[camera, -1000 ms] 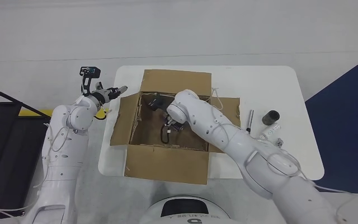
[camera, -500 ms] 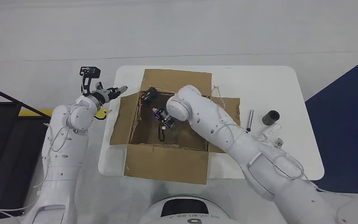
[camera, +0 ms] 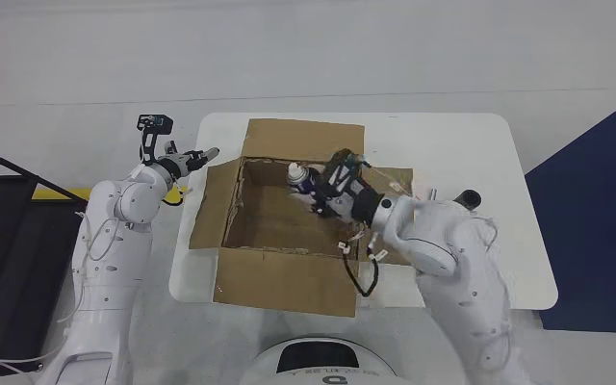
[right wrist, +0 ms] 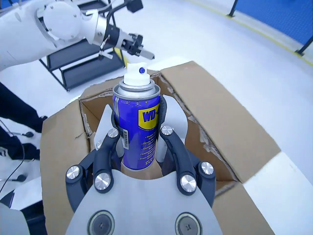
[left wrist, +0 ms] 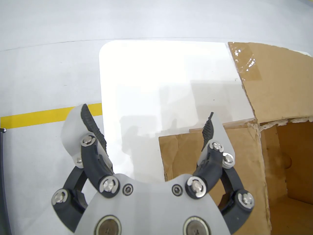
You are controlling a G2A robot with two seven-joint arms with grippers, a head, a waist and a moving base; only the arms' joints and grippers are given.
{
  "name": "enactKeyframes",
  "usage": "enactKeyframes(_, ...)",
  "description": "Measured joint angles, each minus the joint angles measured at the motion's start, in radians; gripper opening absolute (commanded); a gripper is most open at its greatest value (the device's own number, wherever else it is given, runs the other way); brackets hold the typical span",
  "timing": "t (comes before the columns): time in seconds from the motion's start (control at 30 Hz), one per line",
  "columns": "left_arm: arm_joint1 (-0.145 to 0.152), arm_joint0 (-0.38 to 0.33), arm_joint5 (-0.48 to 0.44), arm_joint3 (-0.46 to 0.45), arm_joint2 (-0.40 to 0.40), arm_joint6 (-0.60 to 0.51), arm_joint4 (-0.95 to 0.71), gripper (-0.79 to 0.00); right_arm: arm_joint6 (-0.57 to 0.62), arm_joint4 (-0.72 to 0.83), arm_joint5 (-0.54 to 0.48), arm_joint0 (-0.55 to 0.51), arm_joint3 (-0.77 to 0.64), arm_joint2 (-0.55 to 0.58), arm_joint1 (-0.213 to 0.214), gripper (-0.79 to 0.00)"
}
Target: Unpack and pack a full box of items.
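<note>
Unpacking looks to be the step in hand. The right pincer [right wrist: 137,123] is clenched around a blue spray can [right wrist: 133,103] with a white nozzle and a yellow label patch, held over the open cardboard box [camera: 303,140] at mid-counter [camera: 452,144]. The next move probably calls for clearing the flap and setting the can down toward the right edge. The left pincer [left wrist: 148,110] hangs released by the far left corner.

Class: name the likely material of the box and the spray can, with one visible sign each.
Box: matt brown cardboard; torn, fibrous edges, folded flaps. Spray can: probably metal, glossy printed body; shiny silver rim. Its white nozzle looks plastic.
</note>
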Motion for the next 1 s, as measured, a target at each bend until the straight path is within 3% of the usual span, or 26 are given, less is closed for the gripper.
enactKeyframes(0.13,0.000,0.000,0.000,0.000,0.000,0.000,0.000,0.000,-0.149,0.014,-0.026,-0.140,-0.063,0.125,0.012,-0.785)
enactKeyframes(1.0,0.000,0.000,0.000,0.000,0.000,0.000,0.000,0.000,-0.126,0.014,-0.025,-0.121,-0.060,0.109,0.011,-0.785)
